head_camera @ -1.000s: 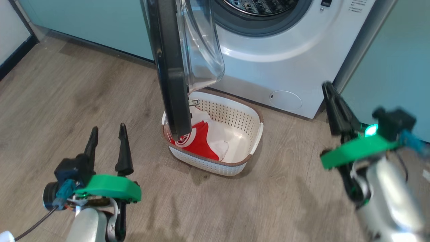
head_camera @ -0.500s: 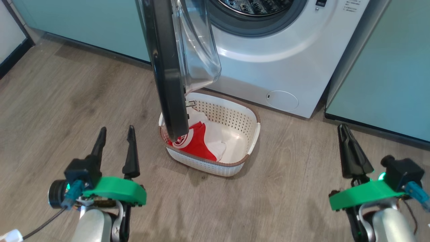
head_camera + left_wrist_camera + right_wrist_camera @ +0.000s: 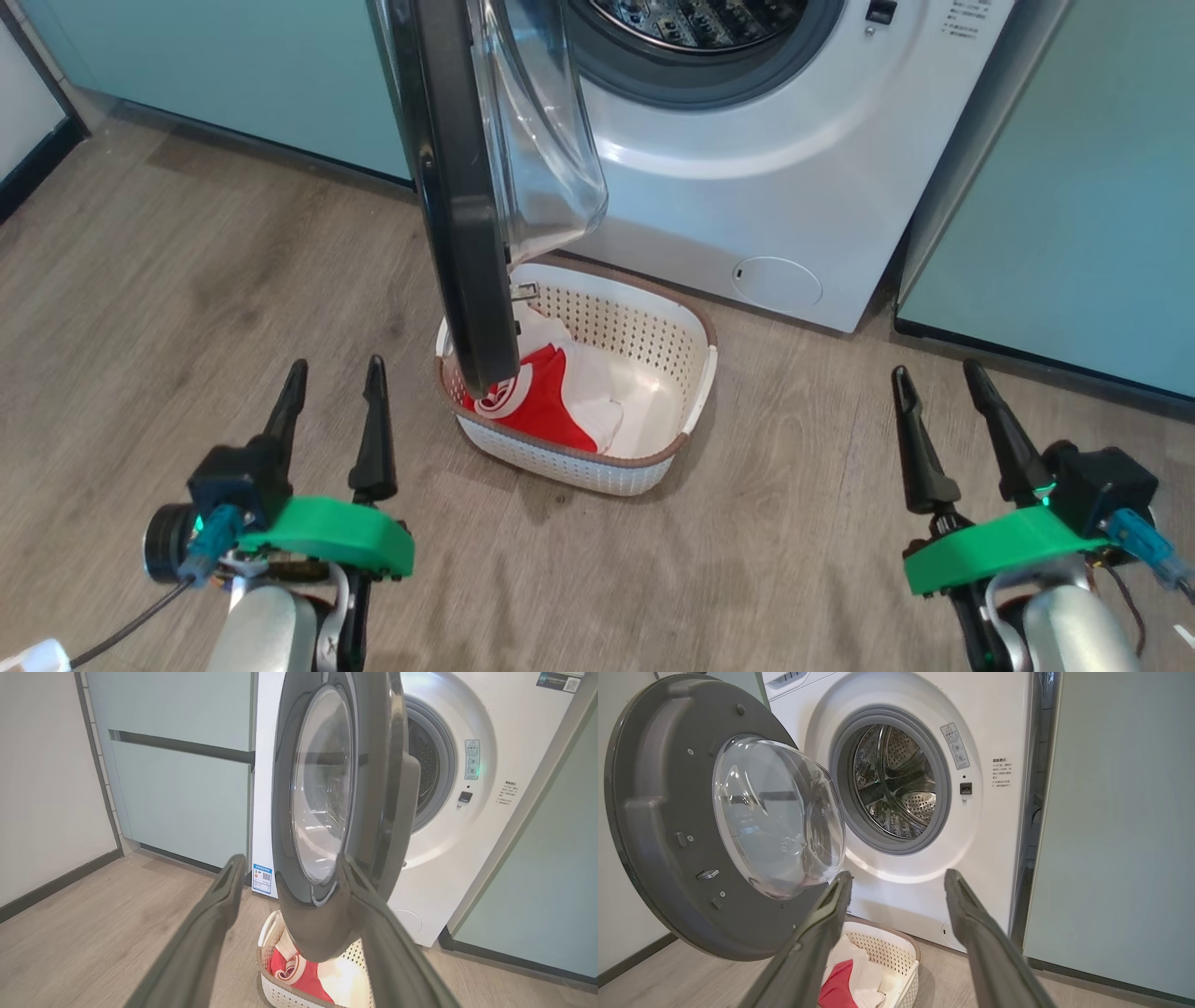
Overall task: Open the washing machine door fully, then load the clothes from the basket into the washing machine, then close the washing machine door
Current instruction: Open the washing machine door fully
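1. While both arms are hovering low over the wooden floor point(image 3: 187, 280), the left gripper point(image 3: 337, 362) and the right gripper point(image 3: 934, 368) are each holding their jaws spread wide, gripping nothing.
2. The washing machine door point(image 3: 457, 187) is standing out from the washing machine point(image 3: 794, 187), and its lower rim is hanging over the left end of the basket point(image 3: 695, 327), which is sitting just in front of the machine.
3. The clothes point(image 3: 546, 401) are lying in the basket's left half, partly under that rim.
4. A straight reach down is likely risking a knock against the door edge, and I judge the door is needing a wider swing first.
5. A lifted garment is also risking a snag on the door's latch, or dragging the light basket along.
6. Teal cabinets point(image 3: 1074, 187) are flanking the machine, and the right one is leaving the right arm's path to the drum opening point(image 3: 896, 781) clear.
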